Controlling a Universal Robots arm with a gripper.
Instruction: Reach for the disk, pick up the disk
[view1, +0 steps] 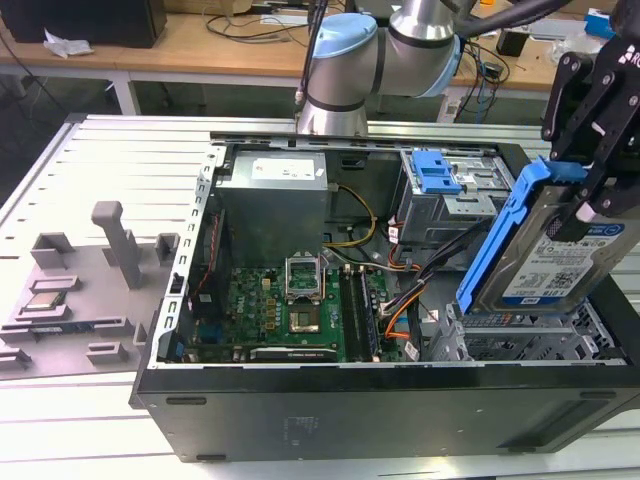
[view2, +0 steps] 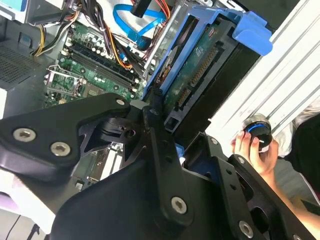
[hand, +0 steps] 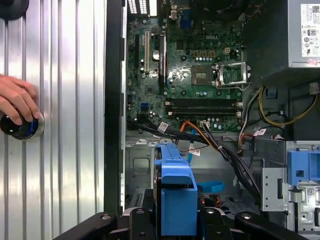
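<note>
The bench (view1: 60, 420) is a ribbed metal surface, and it carries the open computer case (view1: 380, 410), which is laid on its side so that the interior faces upward and can be reached from above. Beside the case, toward the exterior view's left, a grey fixture plate (view1: 90, 290) is placed; a small square processor chip (view1: 45, 299) is seated in one of its recesses.

Inside the case, the silver power supply (view1: 275, 205) occupies the far corner, and the green motherboard (view1: 285, 310) lies flat on the case floor with its processor socket (view1: 305, 280) left open. A drive cage with a blue latch (view1: 437, 172) is mounted at the far side.

The robot arm (view1: 345, 70) is extended over the case from behind. The gripper (view1: 590, 130) is positioned at the exterior view's right, above the drive bay (view1: 520, 335). The disk (view1: 565, 255) is held tilted, its lower end just above the bay and its upper end between the jaws; the jaws are pressed onto the upper edge of the disk and its blue bracket (view1: 500, 240), so the disk is judged to be lifted clear of its slot. In the second wrist view the disk's underside circuit board (view2: 197, 75) is turned toward the camera.

A person's hand (hand: 17, 100) is rested on a round knob-like control (hand: 20, 127) on the bench, well apart from the case.
</note>
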